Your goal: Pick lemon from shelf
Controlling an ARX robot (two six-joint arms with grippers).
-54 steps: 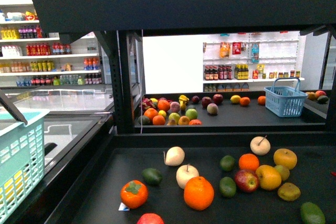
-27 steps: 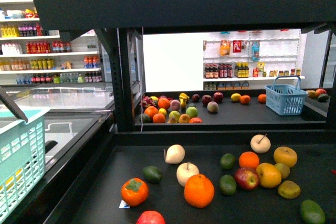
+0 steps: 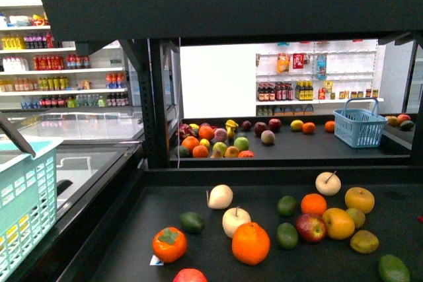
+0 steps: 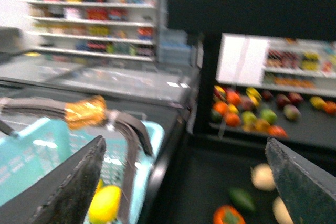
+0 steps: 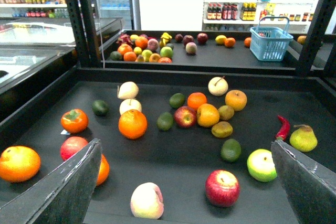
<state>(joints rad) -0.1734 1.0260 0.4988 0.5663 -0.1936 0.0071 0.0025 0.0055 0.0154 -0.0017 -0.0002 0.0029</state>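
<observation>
On the near deck of the shelf (image 3: 125, 242), fruit lies loose across the dark surface. Toward the right side of the front view sits a cluster: a dull yellow, pointed-ended fruit that looks to be the lemon (image 3: 364, 241), with a larger yellow-orange fruit (image 3: 338, 222) just beside it, a red apple (image 3: 310, 227) next to that and a round yellow fruit (image 3: 359, 199) behind. Nearer the middle are a big orange (image 3: 250, 243), a persimmon (image 3: 169, 244) with a green cap, and two pale fruits with stems. The lemon rests on the deck, touched by neither arm.

The right end effector (image 5: 186, 182) hangs above the front edge of this deck with its two dark fingers (image 5: 68, 187) spread wide apart and nothing between them; the cluster with the lemon lies well ahead of it. The left end effector (image 4: 184, 182) is likewise spread wide and empty, held over the gap between the shelf and a teal basket (image 4: 47, 150) with a black handle. A yellow fruit (image 4: 105, 203) lies inside that basket; the view is too blurred to tell what kind.

Beyond the black posts, a farther deck carries another heap of fruit and a blue basket (image 3: 359, 123).
</observation>
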